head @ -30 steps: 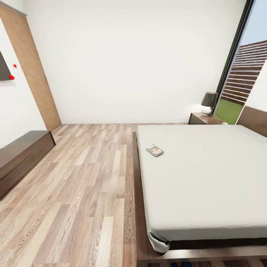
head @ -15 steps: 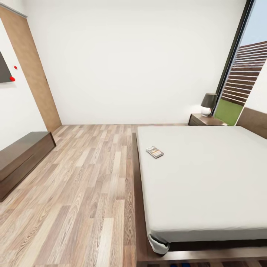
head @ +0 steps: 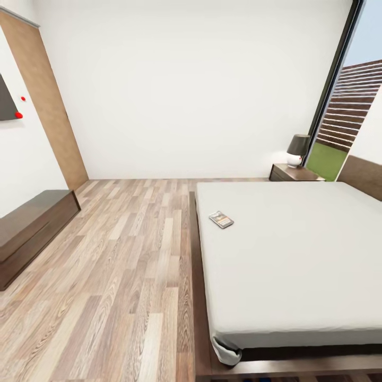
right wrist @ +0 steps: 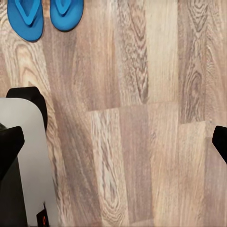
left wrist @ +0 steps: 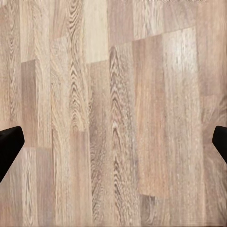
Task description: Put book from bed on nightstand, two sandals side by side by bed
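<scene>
We take the bed as our landmark: it sits w/ its headboard toward the window, pale mattress bare except for the book, lying flat near the floor-side edge, easy to reach from the planks. Nightstand stands just beside the head end w/ a lamp on top; likely drop spot. Two sandals lie side by side on the floor, touching or nearly. Left gripper and right gripper: jaws spread wide, holding nothing, over bare floor.
</scene>
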Motion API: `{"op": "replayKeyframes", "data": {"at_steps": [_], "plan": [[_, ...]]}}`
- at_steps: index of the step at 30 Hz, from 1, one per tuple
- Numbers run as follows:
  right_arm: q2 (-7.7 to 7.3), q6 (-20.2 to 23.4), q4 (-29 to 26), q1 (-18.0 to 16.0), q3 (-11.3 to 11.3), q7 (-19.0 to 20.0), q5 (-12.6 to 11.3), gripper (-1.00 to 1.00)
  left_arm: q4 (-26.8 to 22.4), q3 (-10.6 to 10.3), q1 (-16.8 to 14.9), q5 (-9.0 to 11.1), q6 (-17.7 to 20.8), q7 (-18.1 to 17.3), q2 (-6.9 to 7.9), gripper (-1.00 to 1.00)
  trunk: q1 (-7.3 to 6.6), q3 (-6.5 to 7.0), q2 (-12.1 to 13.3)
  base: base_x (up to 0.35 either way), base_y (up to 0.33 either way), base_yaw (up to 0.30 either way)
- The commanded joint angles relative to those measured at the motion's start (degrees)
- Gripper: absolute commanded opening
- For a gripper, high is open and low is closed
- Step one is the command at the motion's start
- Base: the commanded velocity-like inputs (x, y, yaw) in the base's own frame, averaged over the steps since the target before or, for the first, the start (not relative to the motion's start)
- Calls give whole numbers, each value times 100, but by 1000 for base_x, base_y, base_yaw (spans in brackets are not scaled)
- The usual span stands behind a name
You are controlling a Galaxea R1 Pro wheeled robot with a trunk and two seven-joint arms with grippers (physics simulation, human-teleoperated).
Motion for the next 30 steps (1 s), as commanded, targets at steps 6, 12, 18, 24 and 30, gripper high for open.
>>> {"op": "replayKeyframes", "data": {"at_steps": [6, 12, 18, 24, 30], "plan": [[-3, -34, 19, -8, -48, 13, 52, 100, -1, -57, -3, 52, -16, 11, -132, 100, -133, 103, 239, 0, 0, 0], [1, -31, 19, -8, -43, 12, 55, 100, -5, -62, -3, 43, -15, 9, -299, 100, -264, 211, 479, 0, 0, 0], [2, -29, 19, -8, -45, 11, 54, 100, -7, -67, -8, 32, -14, 9, -475, 100, -396, 318, 720, 0, 0, 0], [6, -31, 19, -8, -43, 12, 55, 100, -8, -72, -11, 28, -14, 9, -733, 100, -528, 426, 961, 0, 0, 0], [12, -33, 19, -6, -42, 13, 56, 100, -11, -68, -8, 28, -14, 9, -865, 100, -660, 534, 1201, 0, 0, 0]]}}
